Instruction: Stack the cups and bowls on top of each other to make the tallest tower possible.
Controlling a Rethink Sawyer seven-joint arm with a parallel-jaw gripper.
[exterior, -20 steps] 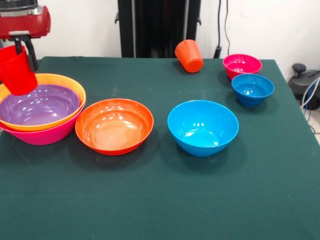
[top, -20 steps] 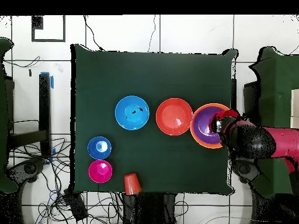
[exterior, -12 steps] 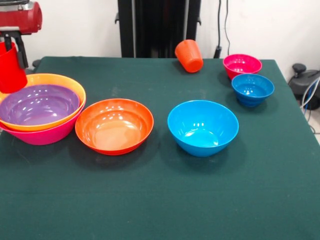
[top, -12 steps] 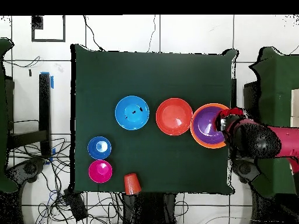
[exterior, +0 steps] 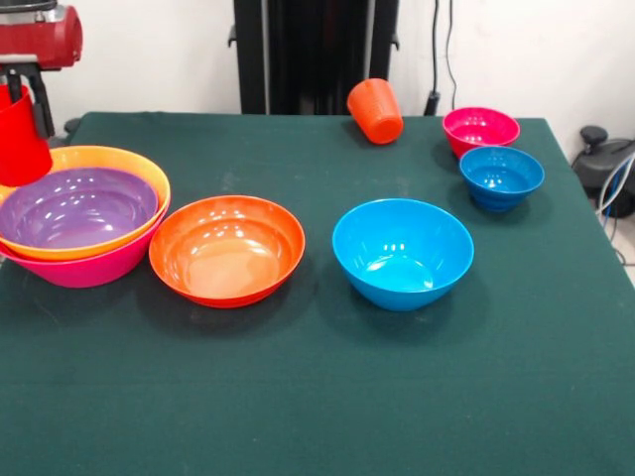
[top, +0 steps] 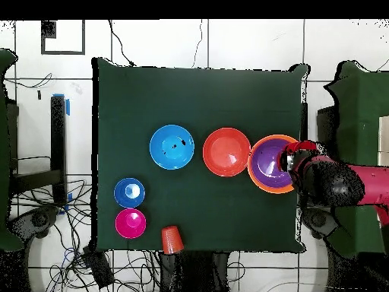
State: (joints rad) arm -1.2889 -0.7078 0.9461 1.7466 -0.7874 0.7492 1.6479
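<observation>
Gripper (exterior: pixel 22 94) clamped on red cup (exterior: pixel 20 139), held upright above far rim of tower (exterior: pixel 79 260): purple bowl (exterior: pixel 74 206) nested in yellow-orange, in pink. Red-orange bowl (exterior: pixel 226 248) touching tower's side. Medium blue bowl (exterior: pixel 402 253) apart. Orange cup (exterior: pixel 375 109) tipped over at far edge, near magenta (exterior: pixel 480 129) and small blue (exterior: pixel 501 177) bowls.

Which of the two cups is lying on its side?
The orange cup, lying alone near the table's edge. The red cup hangs upright in the end effector above the stacked bowls' edge.
</observation>
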